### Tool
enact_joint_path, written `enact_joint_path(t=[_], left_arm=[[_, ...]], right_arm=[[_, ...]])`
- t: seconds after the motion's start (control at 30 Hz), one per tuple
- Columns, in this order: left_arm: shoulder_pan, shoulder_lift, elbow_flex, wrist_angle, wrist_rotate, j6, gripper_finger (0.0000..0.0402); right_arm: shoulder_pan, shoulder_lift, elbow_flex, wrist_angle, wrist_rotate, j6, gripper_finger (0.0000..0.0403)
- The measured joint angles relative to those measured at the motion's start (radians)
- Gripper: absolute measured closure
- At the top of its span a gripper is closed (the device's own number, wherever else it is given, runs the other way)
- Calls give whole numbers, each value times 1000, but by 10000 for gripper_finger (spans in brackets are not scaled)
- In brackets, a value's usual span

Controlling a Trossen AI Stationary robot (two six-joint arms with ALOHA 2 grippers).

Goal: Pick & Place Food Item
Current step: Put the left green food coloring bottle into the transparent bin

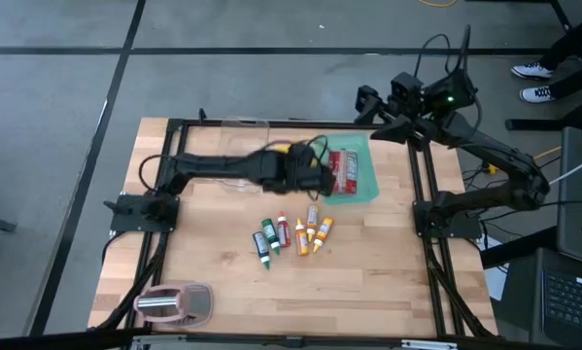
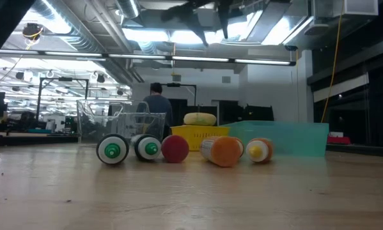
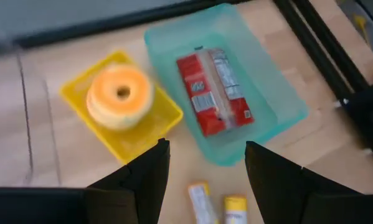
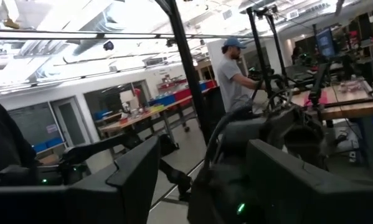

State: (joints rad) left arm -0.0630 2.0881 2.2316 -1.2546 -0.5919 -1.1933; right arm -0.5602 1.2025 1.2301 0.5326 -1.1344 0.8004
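Note:
An orange-glazed donut (image 3: 120, 94) lies in a yellow basket (image 3: 150, 127). Beside it a red snack packet (image 3: 212, 93) lies flat in a teal tray (image 3: 286, 102). My left gripper (image 3: 205, 171) hangs open above the table, just on the near side of basket and tray, with nothing between its fingers; in the high view it (image 1: 320, 180) covers part of the basket. My right gripper (image 1: 366, 105) is raised past the table's far right corner, open and empty (image 4: 202, 168).
Several small sauce bottles (image 1: 291, 235) lie in a row at mid-table, just near of my left gripper. A clear container (image 1: 244, 126) stands at the far edge. A pink holder with a can (image 1: 174, 303) sits at the near left corner. A person (image 4: 233, 71) stands beyond the table.

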Motion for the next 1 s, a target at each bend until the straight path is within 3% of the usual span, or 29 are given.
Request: enact_joint_path(t=[0.2,0.43,0.57,0.77,1.0], left_arm=[[-156,1,-60,-64,-36,-313,199],[-296,3,-172,-109,92,-734,199],[-355,1,-270,-29,116,-923,199],[-364,2,-437,212,137,-941,199],[-338,2,-524,185,172,-958,199]], right_arm=[[5,-11,0,-1,-38,34,166],[6,-11,0,-2,-38,60,166],[8,-11,0,-2,-28,63,166],[30,-11,0,-3,-24,86,166],[60,-11,0,-3,-9,109,166]])
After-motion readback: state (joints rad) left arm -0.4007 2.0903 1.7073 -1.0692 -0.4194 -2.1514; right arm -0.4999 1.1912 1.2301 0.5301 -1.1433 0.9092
